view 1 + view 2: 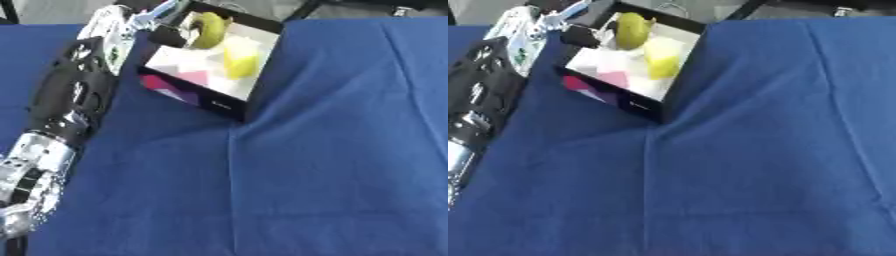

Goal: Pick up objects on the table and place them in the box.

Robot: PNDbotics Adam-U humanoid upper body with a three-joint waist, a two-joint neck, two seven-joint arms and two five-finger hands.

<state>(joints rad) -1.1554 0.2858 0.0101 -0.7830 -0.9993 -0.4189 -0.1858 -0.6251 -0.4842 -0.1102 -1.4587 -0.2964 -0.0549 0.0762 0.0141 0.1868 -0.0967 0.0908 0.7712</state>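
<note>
- Left hand (166, 31) is reaching over the box (229, 105) at 11 o'clock, fingers curling round a green pear-like fruit (208, 30).
- Fruit's hanging just above the box floor, yellow object (241, 60) sitting at its 5 o'clock.
- Right hand isn't showing.

You're looking at a blue cloth (332, 165) covering the whole table, creased, with one fold line running down the middle toward the near edge and wrinkles spreading out from it. Past the cloth's far edge a pale grey floor (52, 11) is showing at upper left, and dark bars (798, 6) are crossing the top right.
</note>
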